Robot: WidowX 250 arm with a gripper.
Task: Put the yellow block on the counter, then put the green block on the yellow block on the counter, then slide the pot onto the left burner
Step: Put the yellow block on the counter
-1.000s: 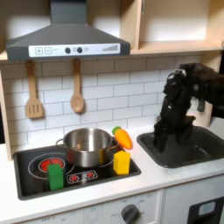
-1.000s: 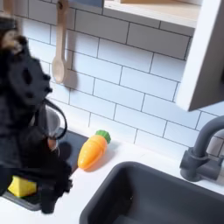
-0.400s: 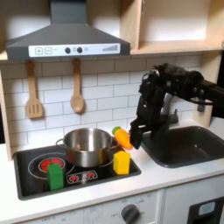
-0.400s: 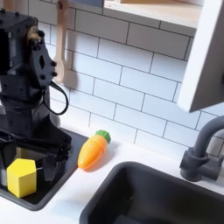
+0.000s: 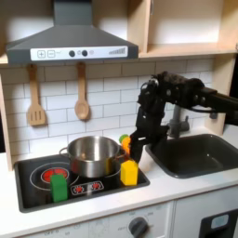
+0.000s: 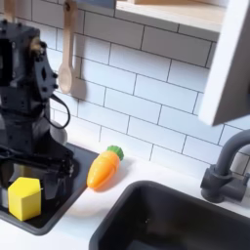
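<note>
Yellow block [image 5: 129, 172] on cooktop, 4 o'clock of pot [image 5: 92, 155] | step 1, ungrasped | gripper [image 5: 137, 149] above at 1 o'clock, jaw state unclear | next: descend, pinch, carry to counter [image 5: 191, 185]

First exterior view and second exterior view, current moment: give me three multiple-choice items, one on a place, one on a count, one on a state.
1. Where does the yellow block stand?
A. On the black cooktop
B. In the sink
C. Inside the pot

2. How many wooden utensils hang on the tiled wall?
A. One
B. Two
C. Four

3. What is the pot's state?
A. Lidded
B. Tipped over
C. Upright, lidless

Answers:
1. A, the block sits on the cooktop's front corner in both exterior views.
2. B, a slotted spatula and a spoon hang there.
3. C, its open rim faces up.
</note>
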